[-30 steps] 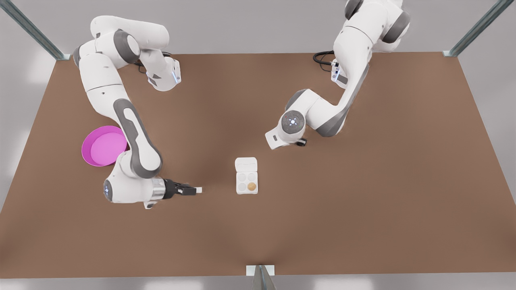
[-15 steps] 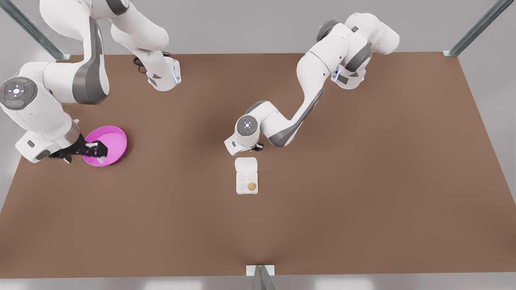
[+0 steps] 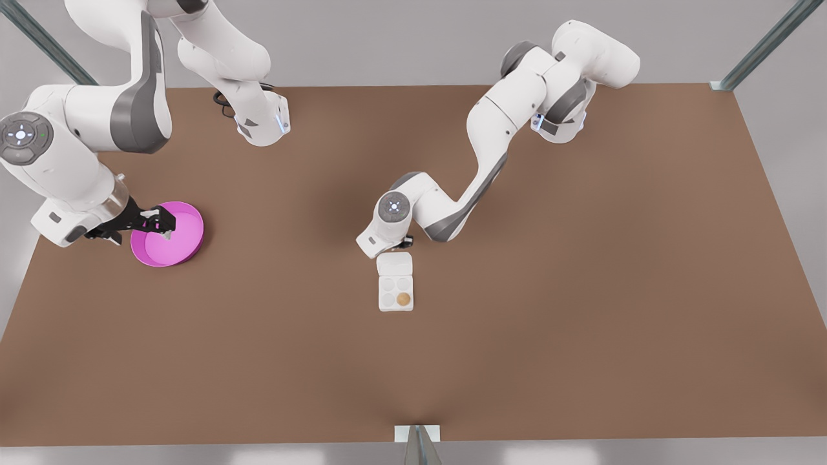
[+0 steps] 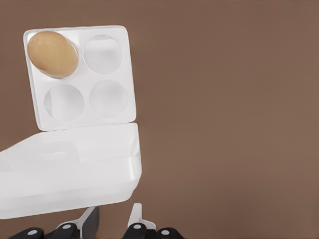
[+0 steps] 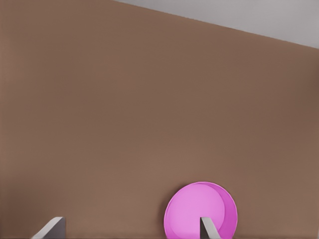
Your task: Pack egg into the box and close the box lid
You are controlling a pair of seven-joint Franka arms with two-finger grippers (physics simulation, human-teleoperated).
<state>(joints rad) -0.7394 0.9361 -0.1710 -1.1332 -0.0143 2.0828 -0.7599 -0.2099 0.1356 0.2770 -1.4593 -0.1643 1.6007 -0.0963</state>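
The white box sits at the table's middle with its box lid folded open on the far side. The tan egg rests in the near cup on the front view's right. In the left wrist view the egg fills a corner cup of the box. My left gripper hovers just past the outer edge of the box lid, fingers a narrow gap apart and holding nothing. My right gripper hangs open over the pink dish.
The round magenta dish lies at the front view's left, and between the right fingers the dish has nothing in it. The left arm's hand overhangs the lid's far edge. Metal frame posts stand at the table's corners.
The right arm swung from beside the box to the pink dish. The left arm's hand came down toward the lid's far edge. Egg and box have not moved.
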